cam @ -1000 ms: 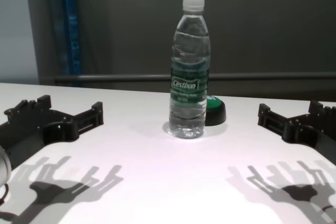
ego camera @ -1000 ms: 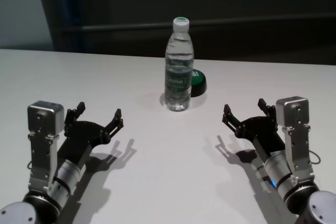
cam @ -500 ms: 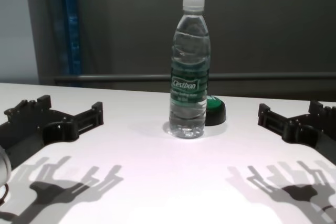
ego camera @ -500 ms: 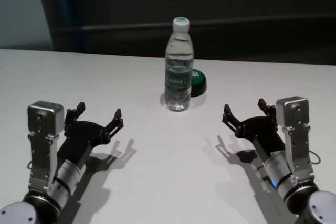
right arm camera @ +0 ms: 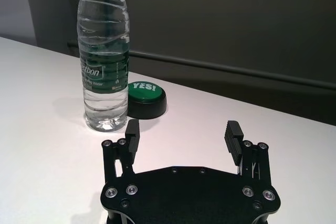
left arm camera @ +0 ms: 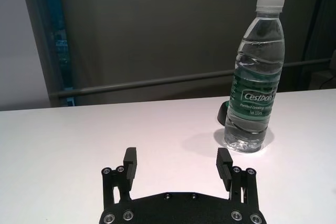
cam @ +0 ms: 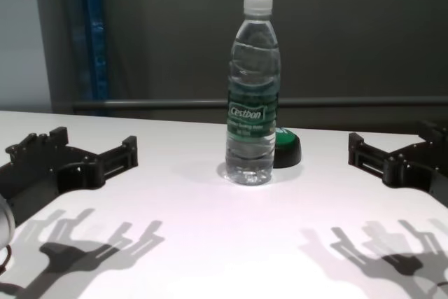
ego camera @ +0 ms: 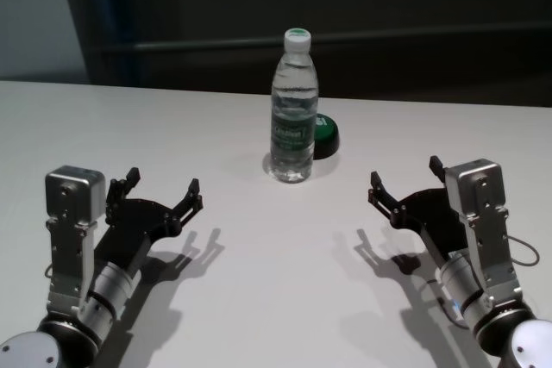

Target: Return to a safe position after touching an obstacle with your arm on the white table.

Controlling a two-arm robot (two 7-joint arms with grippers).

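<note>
Water bottle [ego camera: 293, 109] upright on white table [ego camera: 276, 299], ahead between left gripper [ego camera: 162, 193] and right gripper [ego camera: 405, 183], both spread empty; likely top-heavy, slick, thin-walled, best gripped at labelled waist.

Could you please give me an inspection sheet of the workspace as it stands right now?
Surface: white table, bare apart from two items near the middle.
Job's things: water bottle standing upright, cap on, untouched by either arm.
Clutter: black puck with green top right behind the bottle, on its right side; whether they touch cannot be told.
Grippers: left gripper open, empty, low over the near left of the table; right gripper open, empty, near right, well apart from the bottle.
Cables: a thin wire loop beside the right forearm.
Surroundings: dark wall with a horizontal rail behind the table.
</note>
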